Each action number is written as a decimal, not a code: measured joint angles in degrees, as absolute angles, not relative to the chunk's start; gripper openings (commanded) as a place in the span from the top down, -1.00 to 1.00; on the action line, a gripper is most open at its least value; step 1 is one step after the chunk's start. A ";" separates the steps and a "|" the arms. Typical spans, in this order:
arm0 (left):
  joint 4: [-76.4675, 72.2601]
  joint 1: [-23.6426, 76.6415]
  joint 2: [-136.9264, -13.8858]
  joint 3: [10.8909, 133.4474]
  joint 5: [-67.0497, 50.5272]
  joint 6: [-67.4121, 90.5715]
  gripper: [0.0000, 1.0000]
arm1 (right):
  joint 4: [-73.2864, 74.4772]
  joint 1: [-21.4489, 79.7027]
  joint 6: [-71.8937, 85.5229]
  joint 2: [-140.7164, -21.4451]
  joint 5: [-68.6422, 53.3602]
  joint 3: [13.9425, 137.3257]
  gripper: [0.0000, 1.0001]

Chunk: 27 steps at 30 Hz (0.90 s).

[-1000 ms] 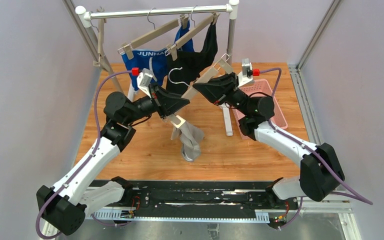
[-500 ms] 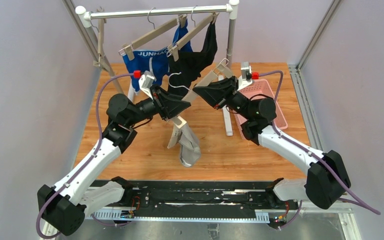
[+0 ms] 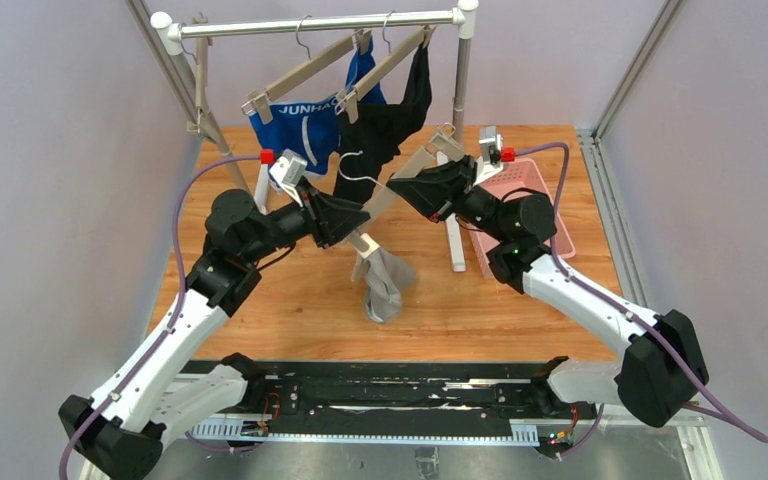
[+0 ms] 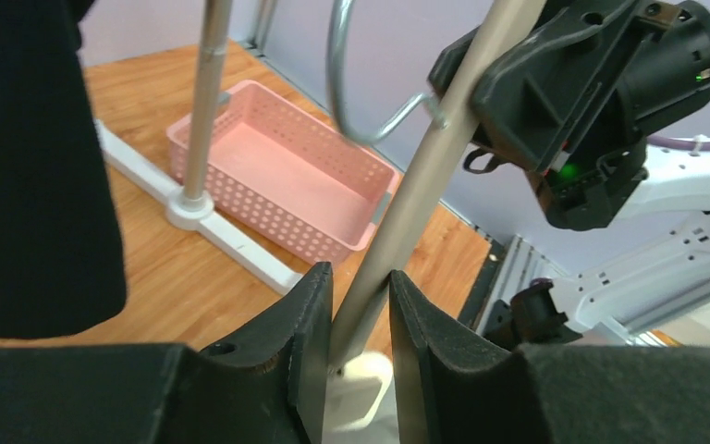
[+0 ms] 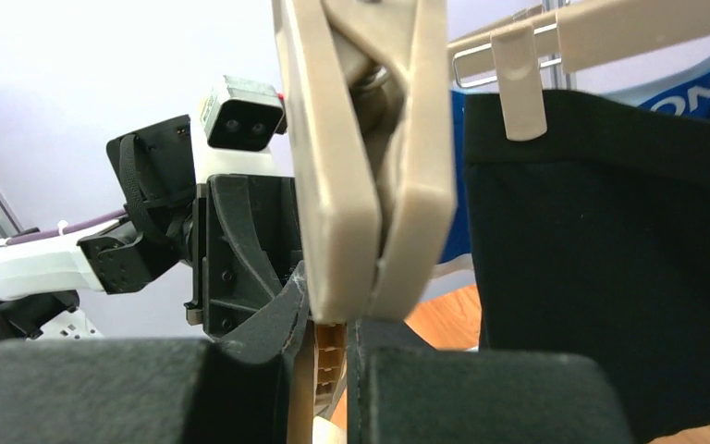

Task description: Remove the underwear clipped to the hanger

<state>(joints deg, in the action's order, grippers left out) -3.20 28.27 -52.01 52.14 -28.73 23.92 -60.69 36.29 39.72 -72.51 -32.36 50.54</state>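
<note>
A beige plastic clip hanger (image 3: pixel 362 241) is held in the air over the middle of the wooden worktop (image 3: pixel 290 300), slanting from 1 o'clock down to 7 o'clock in the top view. The grey cloth briefs with a pale waistband (image 3: pixel 382 285) hang bunched from the clip at its 7 o'clock end. Whether their lower end rests on the wood cannot be told.

The left gripper (image 4: pixel 359 275) comes in from 9 o'clock. Its fingers are partly spread on either side of the hanger's bar, just above that clip. Whether they press on the bar I cannot tell. The right gripper (image 5: pixel 331 324) comes in from 3 o'clock, and its fingers are pinching the hanger's bar near its middle.

At 12 o'clock, the bright blue briefs with white lettering (image 3: pixel 290 122) and the plain black briefs (image 3: pixel 385 125) hang clipped to two more hangers on the chrome rail (image 3: pixel 320 24) of a rack. A pink perforated plastic basket (image 4: pixel 277 222) sits on the worktop at 3 o'clock, beside the rack's foot.
</note>
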 measured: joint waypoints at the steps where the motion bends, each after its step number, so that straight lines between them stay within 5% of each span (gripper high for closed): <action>1: -2.81 28.23 -51.70 52.14 -28.34 23.68 0.31 | -60.69 36.27 39.57 -72.07 -32.36 50.54 0.99; 10: 0.30 27.92 -44.71 50.48 -22.55 21.45 0.17 | -61.54 36.25 39.57 -69.10 -32.71 50.54 0.99; 16: -2.85 27.64 -43.31 47.24 -24.08 23.40 -0.21 | -61.65 36.25 40.27 -68.14 -33.30 50.54 0.99; 27: -15.46 26.81 -43.24 43.11 -33.08 31.33 -0.32 | -63.24 36.25 42.28 -64.18 -34.48 50.54 0.99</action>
